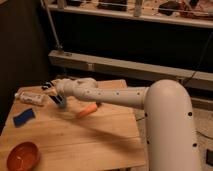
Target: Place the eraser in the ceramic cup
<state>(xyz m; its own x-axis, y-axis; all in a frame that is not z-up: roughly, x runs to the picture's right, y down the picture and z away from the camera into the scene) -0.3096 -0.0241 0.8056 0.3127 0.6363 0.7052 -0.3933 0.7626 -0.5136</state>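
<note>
My gripper (54, 91) is at the far left of the wooden table (100, 140), at the end of the white arm (115, 95) that reaches in from the right. It hangs well above a small blue cup (62, 103), which is partly hidden behind the wrist. A flat blue block (23, 117), which may be the eraser, lies on the table left of and in front of the gripper, apart from it. I cannot see whether the gripper holds anything.
A clear plastic bottle (30, 96) lies on its side at the back left, next to the gripper. An orange carrot-like object (88, 110) lies under the arm. A wide orange bowl (22, 156) sits at the front left corner. A pale rail runs behind the table.
</note>
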